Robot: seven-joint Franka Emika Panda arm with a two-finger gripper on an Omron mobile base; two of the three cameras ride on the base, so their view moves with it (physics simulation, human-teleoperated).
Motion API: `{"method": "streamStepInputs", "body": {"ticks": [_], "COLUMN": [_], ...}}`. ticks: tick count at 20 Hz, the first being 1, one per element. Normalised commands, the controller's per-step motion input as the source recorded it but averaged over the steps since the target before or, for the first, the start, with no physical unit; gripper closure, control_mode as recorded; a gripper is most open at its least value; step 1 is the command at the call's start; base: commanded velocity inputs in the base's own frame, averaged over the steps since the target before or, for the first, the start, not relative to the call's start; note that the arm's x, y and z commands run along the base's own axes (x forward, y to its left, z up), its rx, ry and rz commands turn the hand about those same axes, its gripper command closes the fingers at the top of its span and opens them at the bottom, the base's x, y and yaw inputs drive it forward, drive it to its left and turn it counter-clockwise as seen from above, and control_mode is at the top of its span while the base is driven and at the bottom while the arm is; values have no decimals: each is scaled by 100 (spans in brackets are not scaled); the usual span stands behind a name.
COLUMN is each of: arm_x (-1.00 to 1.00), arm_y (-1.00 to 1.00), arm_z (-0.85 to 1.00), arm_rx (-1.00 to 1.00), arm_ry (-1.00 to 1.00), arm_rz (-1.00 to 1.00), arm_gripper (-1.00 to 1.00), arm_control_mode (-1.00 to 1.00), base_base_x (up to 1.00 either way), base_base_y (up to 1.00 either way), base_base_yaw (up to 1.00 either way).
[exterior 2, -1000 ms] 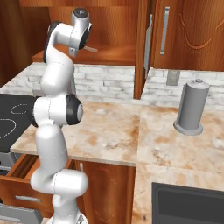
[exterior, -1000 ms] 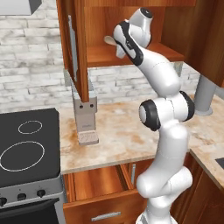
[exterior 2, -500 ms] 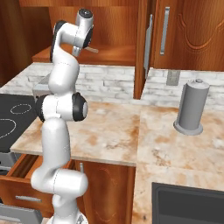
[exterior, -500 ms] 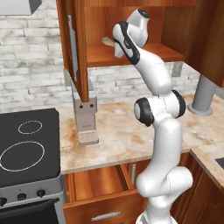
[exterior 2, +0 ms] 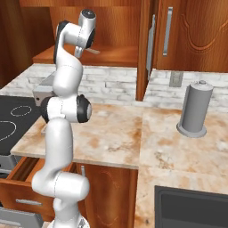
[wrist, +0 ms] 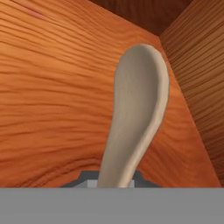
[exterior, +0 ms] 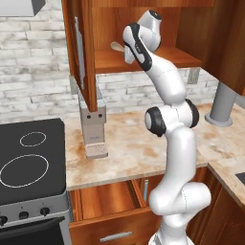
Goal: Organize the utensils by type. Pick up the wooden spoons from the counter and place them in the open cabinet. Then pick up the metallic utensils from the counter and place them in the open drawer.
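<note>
Wooden spoon (wrist: 139,118), centre of the hand view: your fingers are clamped on its handle, bowl pointing ahead into the cabinet (exterior: 148,60) at the upper centre of the left base view, so it can likely be laid on the shelf. Your arm (exterior: 162,81) stretches up from below the counter (exterior: 129,153), hand at shelf height. The drawer (exterior: 103,201), lower centre, stands open for the metal utensils.

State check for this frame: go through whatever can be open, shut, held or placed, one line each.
Gripper: shut on the spoon, up inside the cabinet.
Spoon: held, bowl pointing away over the cabinet shelf, not yet set down.
Cabinet: open, door swung out to the left.
Drawer: pulled open below the counter.
</note>
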Motion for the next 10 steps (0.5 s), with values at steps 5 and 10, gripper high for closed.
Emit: {"method": "streamStepInputs", "body": {"ticks": [5, 10], "arm_x": [10, 3], "arm_y": [4, 5], "arm_z": [-12, -15], "arm_rx": [0, 0], "arm_ry": [0, 0], "arm_rz": [0, 0], "arm_gripper": [100, 100], "arm_control_mode": [-100, -100], "base_base_x": [0, 0], "base_base_y": [0, 0], "base_base_yaw": [0, 0]}}
